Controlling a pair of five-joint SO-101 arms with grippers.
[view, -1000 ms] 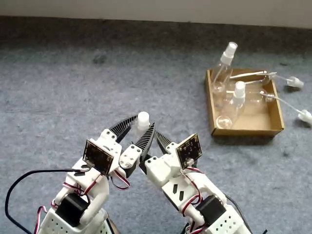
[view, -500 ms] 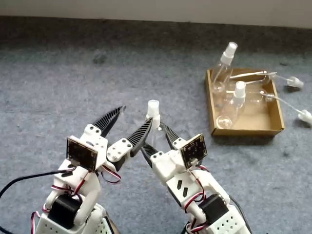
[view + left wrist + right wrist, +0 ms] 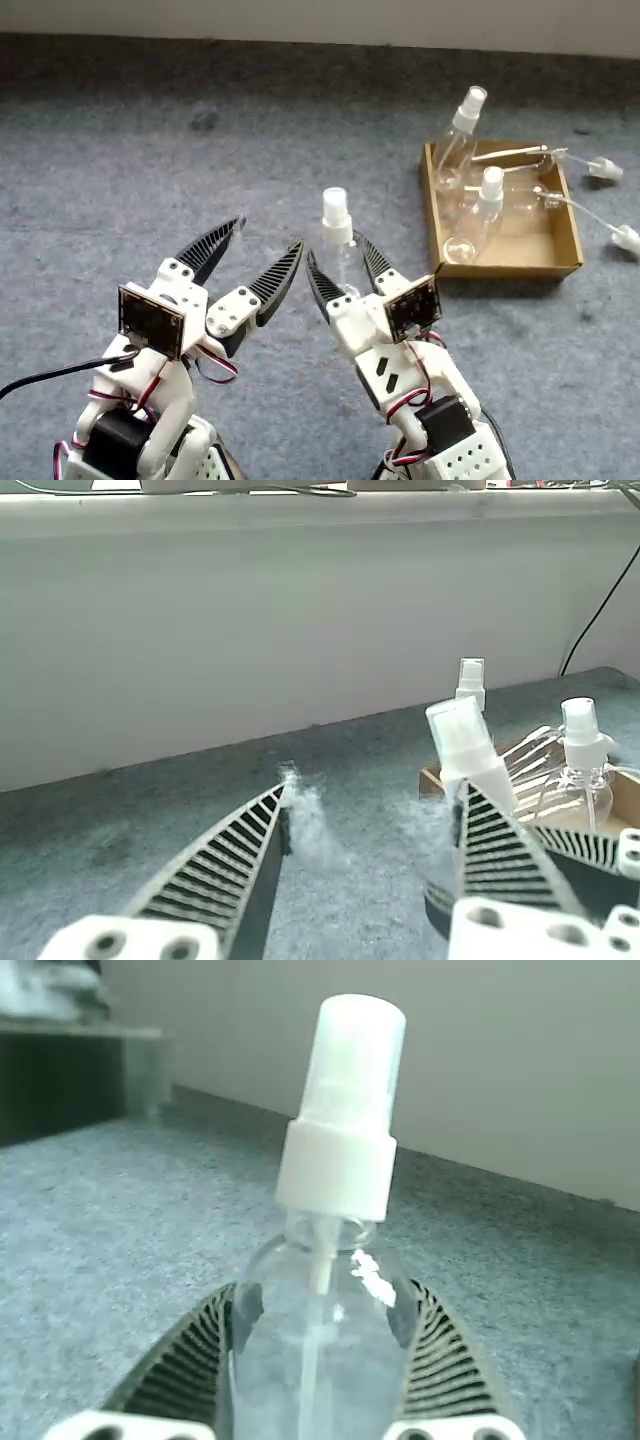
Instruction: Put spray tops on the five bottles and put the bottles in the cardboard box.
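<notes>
Gripping clear bottle (image 3: 320, 1360), white spray top (image 3: 345, 1110) fitted: right end effector (image 3: 338, 258); left end effector (image 3: 266, 236) spread wide.

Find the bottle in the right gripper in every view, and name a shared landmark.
High view: bottle upright mid-picture, in the right gripper.
Left wrist view: just past the left gripper, before the cardboard box.
Right wrist view: close up between the gripper's fingers.
Landmark: the box, shared by high and left wrist views.
</notes>
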